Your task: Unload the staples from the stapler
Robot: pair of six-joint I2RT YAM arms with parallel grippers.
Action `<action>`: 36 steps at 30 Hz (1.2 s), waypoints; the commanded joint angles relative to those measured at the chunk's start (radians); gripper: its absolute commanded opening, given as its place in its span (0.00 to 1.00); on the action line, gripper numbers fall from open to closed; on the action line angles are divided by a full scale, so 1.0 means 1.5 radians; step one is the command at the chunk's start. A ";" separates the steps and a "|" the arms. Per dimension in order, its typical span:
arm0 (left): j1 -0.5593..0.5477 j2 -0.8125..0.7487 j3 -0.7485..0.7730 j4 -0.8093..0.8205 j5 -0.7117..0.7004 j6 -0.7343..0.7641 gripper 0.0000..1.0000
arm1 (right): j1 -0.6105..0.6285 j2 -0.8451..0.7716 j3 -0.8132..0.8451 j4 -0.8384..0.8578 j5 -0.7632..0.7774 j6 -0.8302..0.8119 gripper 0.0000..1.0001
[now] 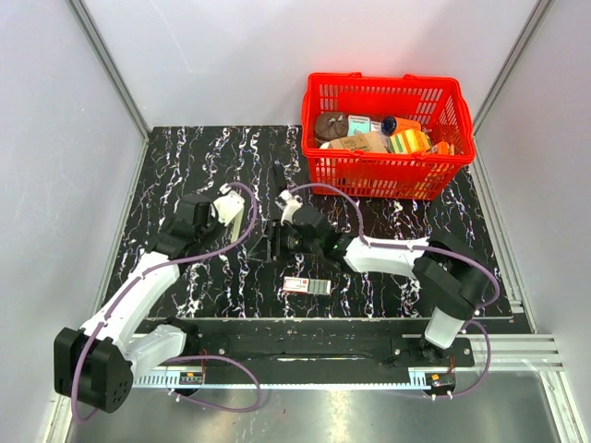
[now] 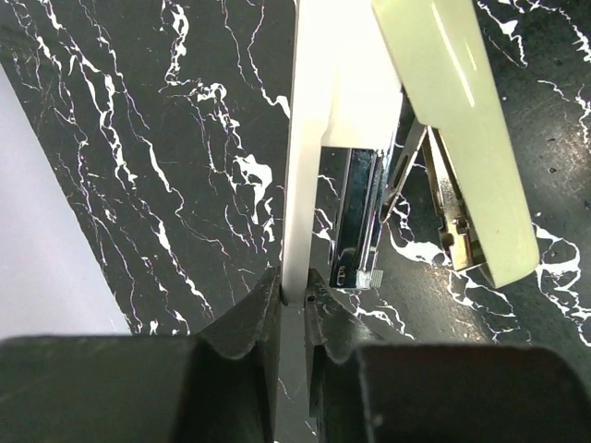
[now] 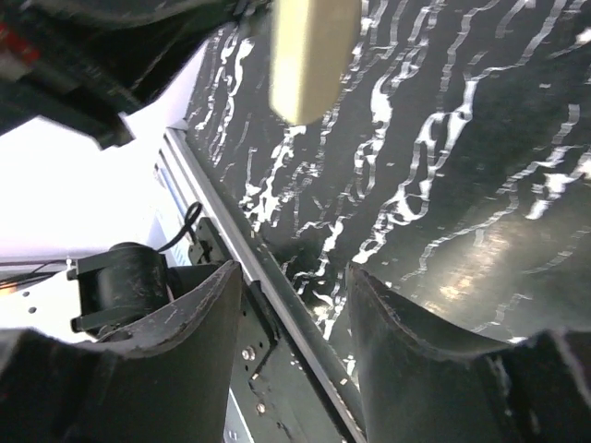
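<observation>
There are two robot arms, a left arm (image 1: 138,286) and a right arm (image 1: 388,257). Each carries one gripper, which makes two: the left gripper (image 2: 294,295) and the right gripper (image 3: 295,286). There is one stapler (image 2: 452,138), one small box (image 1: 307,285), one red basket (image 1: 388,171) and one table (image 1: 203,166). The basket holds about six packed goods (image 1: 369,140), piled too closely for an exact count.

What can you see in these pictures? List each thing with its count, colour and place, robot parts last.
table: one, black with white veins, under everything
basket: one, red, far right of table
groceries: several, mixed colours, in basket
box: one, white and red, on table near front edge
stapler: one, cream, swung open, mid-table
left claw: one, black, shut on stapler's white base
right claw: one, black, open, empty, near stapler
</observation>
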 commanded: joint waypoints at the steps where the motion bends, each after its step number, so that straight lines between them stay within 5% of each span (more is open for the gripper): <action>1: -0.007 0.009 0.066 0.009 -0.017 -0.057 0.00 | 0.074 -0.054 -0.006 0.127 0.098 -0.056 0.55; 4: -0.010 0.011 0.093 -0.030 0.014 -0.083 0.00 | 0.119 -0.077 -0.049 0.207 0.182 -0.181 0.56; 8: -0.018 0.018 0.118 -0.066 0.023 -0.097 0.00 | 0.161 -0.071 -0.161 0.487 0.227 -0.376 0.54; 12: -0.028 0.012 0.113 -0.066 0.020 -0.095 0.00 | 0.187 -0.060 -0.123 0.443 0.231 -0.494 0.51; 21: -0.085 -0.034 0.069 -0.017 -0.026 -0.060 0.00 | 0.284 0.041 -0.073 0.537 0.398 -0.833 0.42; 36: -0.165 -0.115 0.005 0.031 -0.162 0.002 0.00 | 0.297 0.186 -0.015 0.725 0.509 -0.988 0.27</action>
